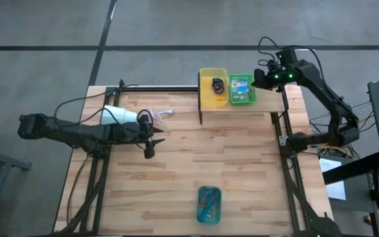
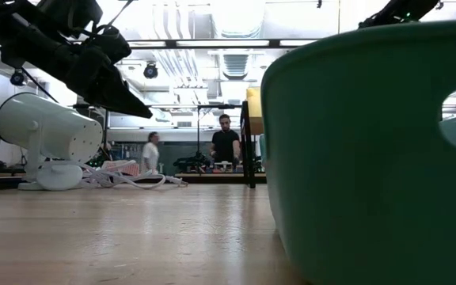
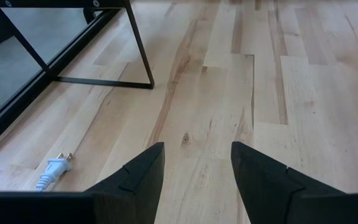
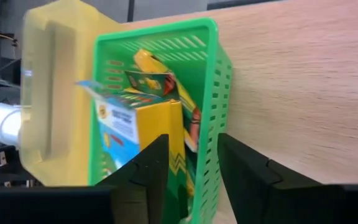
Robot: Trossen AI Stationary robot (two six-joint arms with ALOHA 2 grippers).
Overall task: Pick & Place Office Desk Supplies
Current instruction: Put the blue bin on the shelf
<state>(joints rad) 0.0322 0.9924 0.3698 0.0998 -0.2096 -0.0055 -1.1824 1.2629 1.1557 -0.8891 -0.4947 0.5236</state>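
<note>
On the raised shelf at the table's far edge stand a yellow tray (image 1: 206,95) and a green tray (image 1: 241,89). Yellow-and-green crayon boxes (image 4: 145,124) stand on end and lean in the green tray (image 4: 219,93). My right gripper (image 4: 194,165) hovers open over that tray's right side (image 1: 260,79), its fingers apart just above the nearest box. The yellow tray holds a dark loop (image 1: 217,84) and an orange piece (image 1: 220,100). My left gripper (image 1: 151,143) waits open over bare wood left of centre (image 3: 197,165). My right gripper stands with its fingers apart beside the nearest crayon box's upper corner (image 4: 176,146). One finger (image 4: 148,168) covers part of the side below that corner, so I cannot tell whether it touches the box. The box stands on end in the green tray.
A teal tray (image 1: 209,204) with thin coloured loops sits near the front edge and fills the low view's right (image 2: 370,150). A white lamp (image 1: 120,115) and its cord with a plug (image 3: 55,168) lie by the left arm. The shelf's black frame (image 3: 104,81) stands on the table. People stand far behind.
</note>
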